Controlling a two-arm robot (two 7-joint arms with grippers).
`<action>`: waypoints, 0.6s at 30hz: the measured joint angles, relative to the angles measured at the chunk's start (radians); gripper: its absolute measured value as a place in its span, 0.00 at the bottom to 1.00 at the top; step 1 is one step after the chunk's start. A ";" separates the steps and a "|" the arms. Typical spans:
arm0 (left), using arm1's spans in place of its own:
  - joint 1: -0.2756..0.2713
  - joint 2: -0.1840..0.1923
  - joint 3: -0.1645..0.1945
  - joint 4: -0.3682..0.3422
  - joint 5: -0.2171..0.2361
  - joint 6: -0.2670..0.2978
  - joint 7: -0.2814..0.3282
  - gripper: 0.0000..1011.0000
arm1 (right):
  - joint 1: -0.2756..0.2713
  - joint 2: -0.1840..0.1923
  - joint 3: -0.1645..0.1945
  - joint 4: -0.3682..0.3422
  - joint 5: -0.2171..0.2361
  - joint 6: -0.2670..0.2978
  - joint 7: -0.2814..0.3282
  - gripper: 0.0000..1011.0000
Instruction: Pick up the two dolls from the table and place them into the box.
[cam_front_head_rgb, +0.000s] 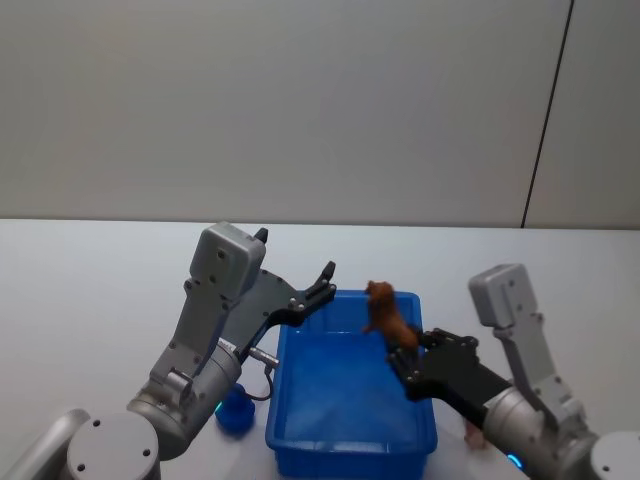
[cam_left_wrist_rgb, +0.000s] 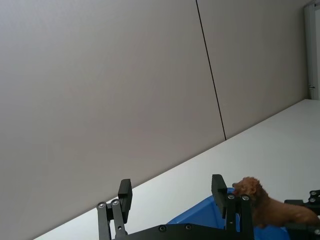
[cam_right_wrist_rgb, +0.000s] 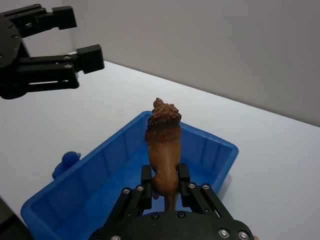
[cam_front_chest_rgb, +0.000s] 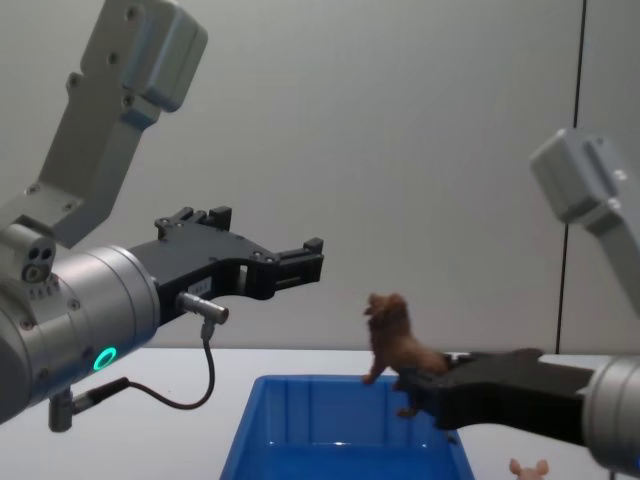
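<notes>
The right claw (cam_front_head_rgb: 405, 358) grips the brown doll (cam_front_head_rgb: 385, 312) above the box (cam_front_head_rgb: 350, 450), near its far rim; the left claw (cam_left_wrist_rgb: 171, 187) hovers open alongside. Released here, the doll could clip the rim and bounce out.

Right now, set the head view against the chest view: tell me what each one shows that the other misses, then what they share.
Head view's own: the bare floor of the box, and a small blue object on the table by the box's left side.
Chest view's own: a side-on look at the brown doll, head uppermost, and the pointed ears of the pink doll.
Shared: the right hand shut on the brown doll over the box, and the left hand open, raised near the box's far left corner.
</notes>
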 joint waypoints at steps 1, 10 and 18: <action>0.000 0.000 0.000 0.000 0.000 0.000 0.000 0.99 | 0.004 -0.004 -0.003 0.005 -0.002 0.001 0.004 0.28; 0.000 0.000 0.000 0.000 0.000 0.000 0.000 0.99 | 0.028 -0.027 -0.021 0.037 -0.019 0.013 0.028 0.57; 0.000 0.000 0.000 0.000 0.000 0.000 0.000 0.99 | 0.021 -0.028 -0.024 0.032 -0.020 0.016 0.001 0.82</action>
